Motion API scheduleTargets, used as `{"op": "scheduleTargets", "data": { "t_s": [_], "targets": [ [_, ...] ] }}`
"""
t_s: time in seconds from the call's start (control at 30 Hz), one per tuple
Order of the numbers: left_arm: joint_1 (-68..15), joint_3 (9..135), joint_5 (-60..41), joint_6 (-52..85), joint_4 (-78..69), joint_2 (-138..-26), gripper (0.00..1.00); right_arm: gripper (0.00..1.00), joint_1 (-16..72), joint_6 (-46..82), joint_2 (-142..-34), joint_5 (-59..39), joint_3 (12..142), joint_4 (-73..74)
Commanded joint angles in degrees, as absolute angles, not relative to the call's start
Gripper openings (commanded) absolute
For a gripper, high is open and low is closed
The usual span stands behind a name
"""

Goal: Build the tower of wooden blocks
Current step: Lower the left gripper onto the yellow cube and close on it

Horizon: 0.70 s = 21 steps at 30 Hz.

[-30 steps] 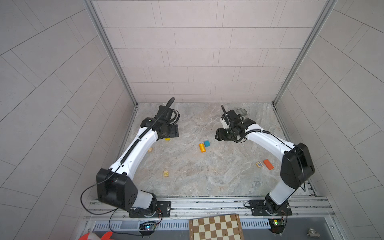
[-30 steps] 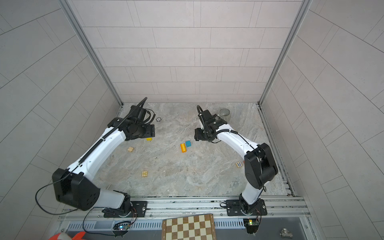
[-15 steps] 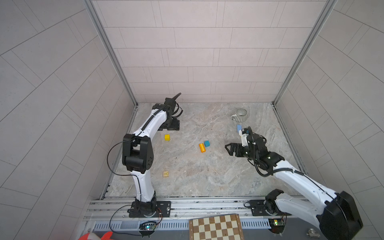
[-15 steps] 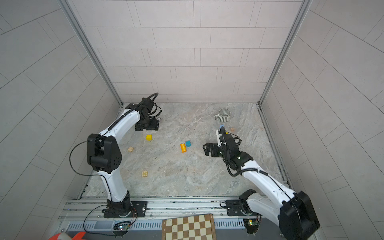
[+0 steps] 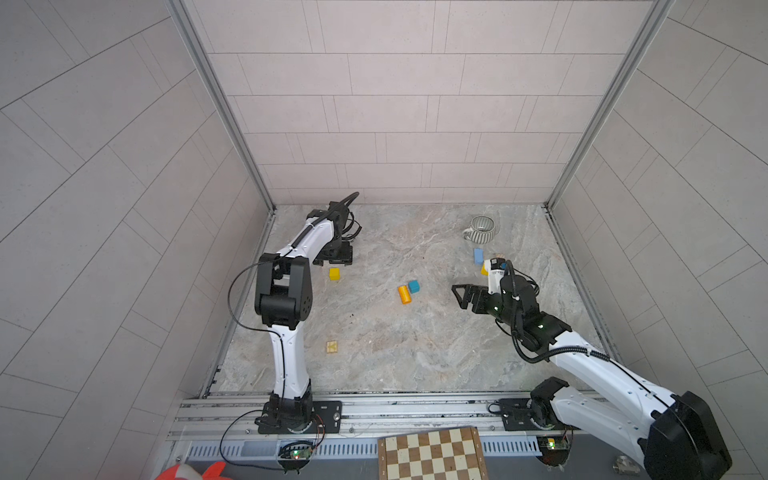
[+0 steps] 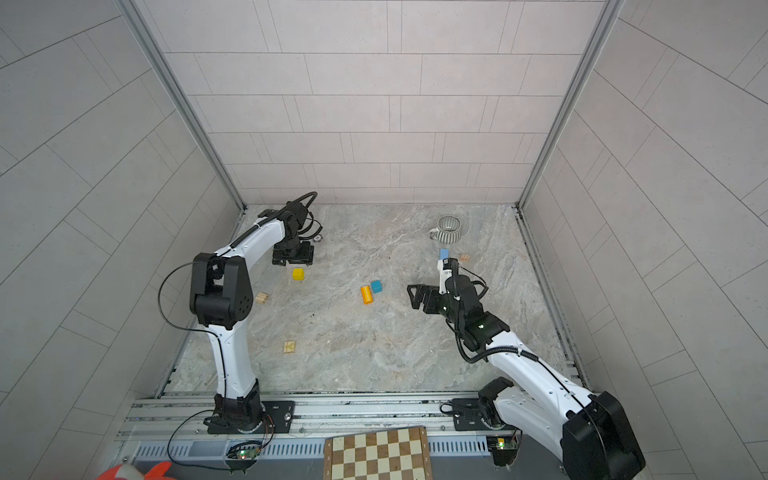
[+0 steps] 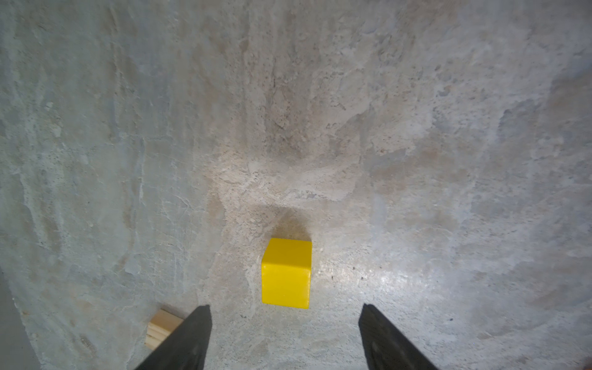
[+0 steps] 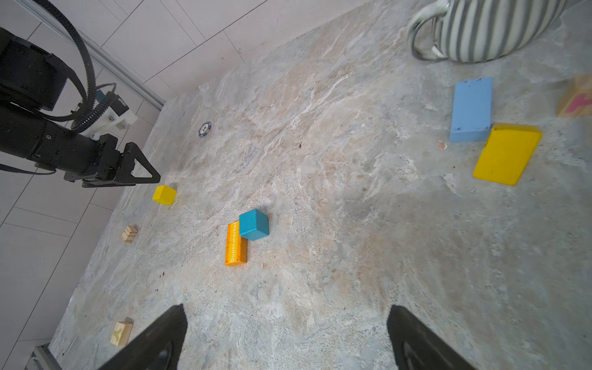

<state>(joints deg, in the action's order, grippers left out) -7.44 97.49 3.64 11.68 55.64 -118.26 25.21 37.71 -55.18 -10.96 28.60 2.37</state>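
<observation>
The wood blocks lie scattered singly on the stone floor; a tower is out of view. My left gripper [image 7: 285, 307] hovers open at the back left, just behind a yellow cube [image 7: 286, 274] that lies beyond its fingertips, untouched. A plain wood cube [image 7: 161, 326] sits beside one finger. My right gripper [image 8: 286, 309] is open wide and empty, right of the middle, facing an orange block [image 5: 404, 294] and a teal cube [image 5: 413, 286] that touch each other. A light blue slab [image 8: 471, 109] and a yellow slab [image 8: 507, 153] lie behind it.
A grey-striped mug [image 5: 481, 228] stands at the back right, with a pink-lettered cube [image 8: 575, 99] near it. Another lettered cube [image 5: 331, 347] lies front left. A poker chip [image 8: 204, 129] rests near the left gripper. A chessboard [image 5: 432, 455] lies outside the front rail.
The right arm has drawn back from the back middle toward the front right, and its jaws have opened wide. The left arm has swung its elbow in from the front left, its gripper now just behind the yellow cube.
</observation>
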Motion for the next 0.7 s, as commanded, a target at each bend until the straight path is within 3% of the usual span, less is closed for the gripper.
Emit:
{"op": "scheduleTargets", "data": {
  "t_s": [0.0, 0.33, 0.67],
  "targets": [
    [-6.3, 99.5, 2.0, 10.8, 55.7, -120.6, 0.79, 1.0, 25.1, 38.8, -54.6, -11.3, 28.3, 4.4],
    [-6.0, 97.6, 0.0, 10.9, 52.2, -122.0, 0.67, 0.99, 25.2, 38.5, -55.0, -11.7, 28.1, 5.4],
    [-5.9, 97.7, -0.1, 10.7, 51.6, -123.6, 0.66, 0.99, 25.2, 38.7, -55.3, -12.2, 28.1, 5.6]
  ]
}}
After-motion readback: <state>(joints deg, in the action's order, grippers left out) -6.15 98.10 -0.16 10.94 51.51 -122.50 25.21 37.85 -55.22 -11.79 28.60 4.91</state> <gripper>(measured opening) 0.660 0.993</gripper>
